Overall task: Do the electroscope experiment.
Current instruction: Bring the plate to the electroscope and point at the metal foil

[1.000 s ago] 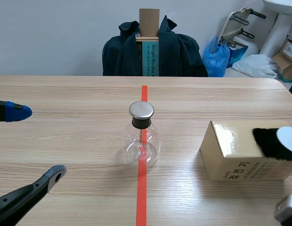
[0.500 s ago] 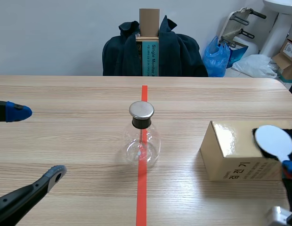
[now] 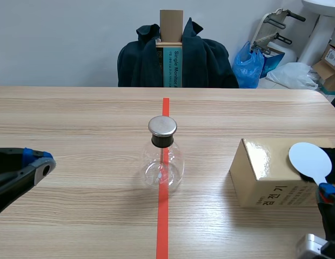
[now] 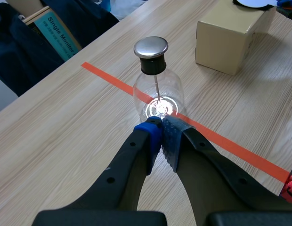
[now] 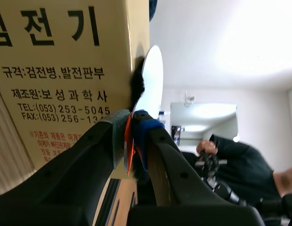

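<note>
The electroscope (image 3: 162, 156), a clear glass flask with a metal cap and a thin rod inside, stands on the red tape line at the table's middle. My left gripper (image 3: 42, 165) is low at the left, shut on nothing; in the left wrist view its tips (image 4: 161, 129) meet just short of the flask (image 4: 158, 89). My right gripper (image 3: 328, 193) is at the right edge, shut on the handle of a white disc paddle (image 3: 309, 159). The disc (image 5: 153, 77) stands against black fur (image 5: 136, 87) on top of the tan box (image 5: 61, 70).
The tan cardboard box (image 3: 265, 172) sits on the table right of the flask. Beyond the far edge stands a chair with a dark jacket (image 3: 140, 59) and a tall box. Bags and clutter (image 3: 254, 62) lie at the back right.
My left gripper's fingers have closed together and now sit low at the left. The white disc has shifted left and turned to face the scene camera above the box.
</note>
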